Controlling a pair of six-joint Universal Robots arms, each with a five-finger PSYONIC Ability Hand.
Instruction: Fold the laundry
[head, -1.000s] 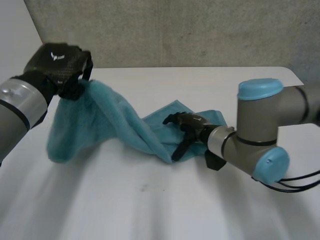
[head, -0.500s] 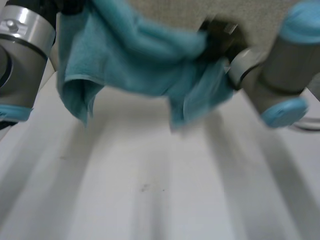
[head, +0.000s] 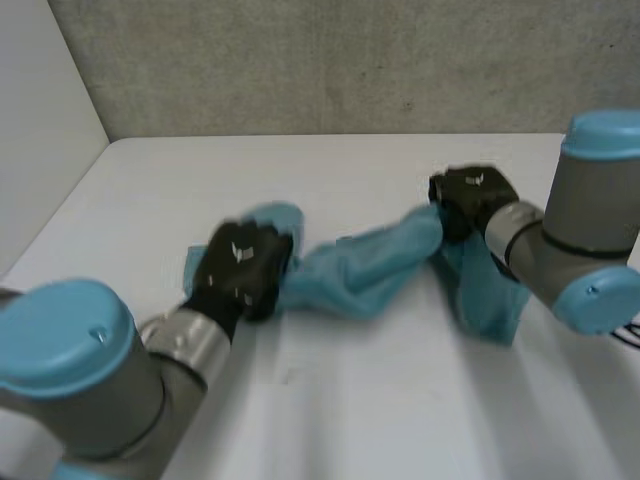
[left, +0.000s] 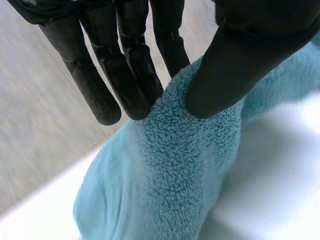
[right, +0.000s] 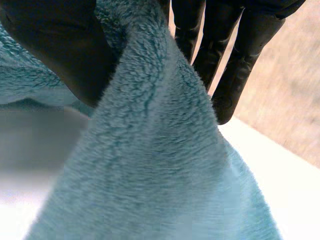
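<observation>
My left hand (head: 240, 268) sits low over the left half of the table (head: 350, 410) and pinches one end of the teal towel (head: 365, 272) — in my left wrist view the thumb (left: 235, 70) presses a ridge of pile against my straight fingers (left: 125, 75). My right hand (head: 470, 200) is raised nearer the right edge and the far side. It grips the other end the same way, with its thumb on one side of a fold and its fingers on the other. The towel runs between my two hands as a twisted, sagging band across the middle of the surface; its lowest part lies close to the table, though I cannot tell whether it touches. From my right hand a loose flap hangs down toward the surface. A bunch of cloth shows past my left hand, on its far side.
</observation>
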